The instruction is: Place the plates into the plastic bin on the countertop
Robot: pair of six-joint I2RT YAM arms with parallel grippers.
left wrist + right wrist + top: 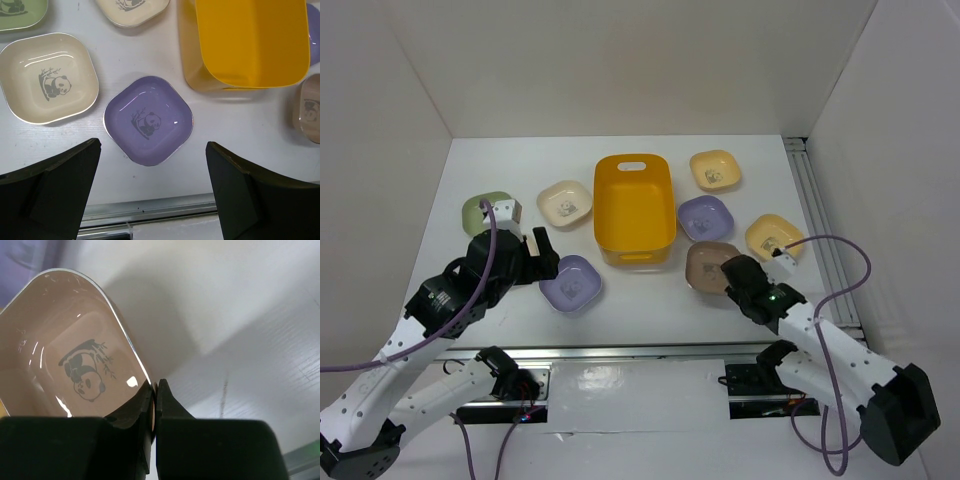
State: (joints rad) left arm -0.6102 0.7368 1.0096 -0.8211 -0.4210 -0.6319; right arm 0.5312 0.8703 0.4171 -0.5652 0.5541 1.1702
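Observation:
The orange-yellow plastic bin stands mid-countertop and shows no dish inside; it also shows in the left wrist view. My right gripper is shut on the near-right rim of the brown plate. In the right wrist view the jaws pinch that rim, and the plate shows its panda motif. My left gripper is open and empty, hovering over the near side of a lilac plate, which lies flat between and beyond its fingers in the wrist view.
Other plates lie flat: pale green, cream, lilac, yellow-orange and yellow. Another cream plate lies left of the near lilac one, under my left arm. Metal rails run along the front and right.

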